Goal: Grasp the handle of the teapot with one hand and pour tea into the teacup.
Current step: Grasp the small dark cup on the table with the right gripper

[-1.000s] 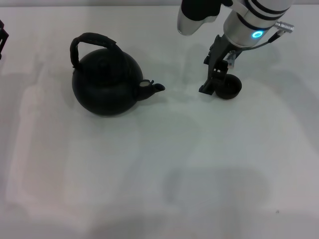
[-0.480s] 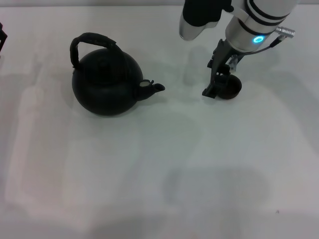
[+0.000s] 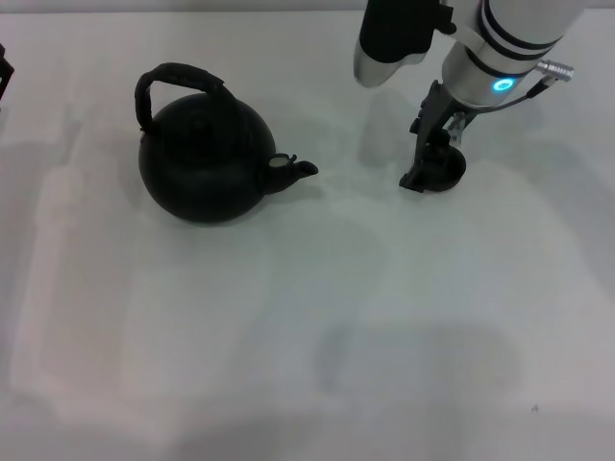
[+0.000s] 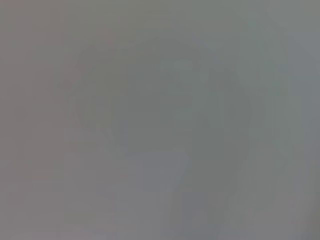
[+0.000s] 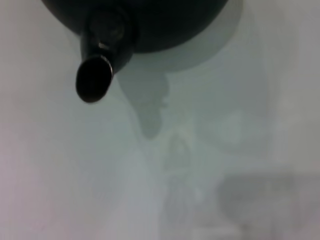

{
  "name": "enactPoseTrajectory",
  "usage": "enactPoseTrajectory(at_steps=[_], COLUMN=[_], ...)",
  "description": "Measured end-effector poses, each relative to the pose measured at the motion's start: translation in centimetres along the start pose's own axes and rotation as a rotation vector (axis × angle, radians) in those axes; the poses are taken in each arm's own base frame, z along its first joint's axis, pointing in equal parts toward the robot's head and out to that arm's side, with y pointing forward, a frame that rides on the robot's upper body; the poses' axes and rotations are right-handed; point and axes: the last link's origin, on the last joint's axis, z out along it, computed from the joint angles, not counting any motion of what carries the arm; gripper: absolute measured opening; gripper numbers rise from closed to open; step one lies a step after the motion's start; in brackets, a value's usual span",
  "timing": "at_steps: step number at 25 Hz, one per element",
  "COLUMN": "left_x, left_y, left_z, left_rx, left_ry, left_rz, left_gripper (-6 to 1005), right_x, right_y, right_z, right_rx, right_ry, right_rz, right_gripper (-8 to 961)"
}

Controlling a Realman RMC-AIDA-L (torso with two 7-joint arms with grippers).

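The round black teapot (image 3: 204,161) stands on the white table at the left, with its arched dark handle (image 3: 178,82) up and its short spout (image 3: 296,171) pointing right. The spout also shows in the right wrist view (image 5: 95,75). The tiny dark teacup (image 3: 450,168) stands to the right of the spout. My right gripper (image 3: 432,161) reaches down onto the cup. Its near finger (image 3: 421,158) stands in front of the cup's left side and the other is behind it. The fingers look apart. My left gripper (image 3: 5,72) is parked at the far left edge.
The white table (image 3: 307,317) runs wide in front of the teapot and the cup. The left wrist view shows only a grey blur. The right arm's white body (image 3: 500,43) hangs above the cup.
My right gripper has shifted a little to the right, so its near finger now covers more of the teacup. The cup and the teapot have stayed in place.
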Motion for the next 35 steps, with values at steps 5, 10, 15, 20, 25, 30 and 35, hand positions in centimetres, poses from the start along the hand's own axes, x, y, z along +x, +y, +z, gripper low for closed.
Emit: enactPoseTrajectory(at_steps=[5,10,15,20,25,30,35], left_x=[0.0,0.0,0.0,0.0,0.0,0.0,0.0], left_y=[0.1,0.2,0.2,0.2,0.2,0.1,0.1], left_z=[0.0,0.1,0.1,0.2,0.2,0.2,0.2], left_rx=[-0.001,-0.003,-0.004,-0.004,-0.004,-0.004,-0.004], left_ry=[0.000,0.000,0.001,0.002,0.001,0.001,0.000], left_rz=[-0.002,-0.003,-0.003,-0.002,-0.002,-0.002,-0.002], left_gripper=[885,885,884,884,884,885,885], right_x=[0.4,0.8,1.3,1.9,2.0,1.7,0.1], right_y=[0.0,0.1,-0.1,-0.1,0.0,0.1,0.3], right_z=[0.3,0.5,0.6,0.7,0.6,0.2,-1.0], right_rx=[-0.002,-0.003,-0.007,-0.011,-0.011,-0.022,-0.026], right_ry=[0.019,0.024,0.040,0.050,0.064,0.071,0.041], right_rz=[0.003,0.009,0.027,0.043,0.052,0.044,0.000], right_gripper=[828,828,828,829,807,785,738])
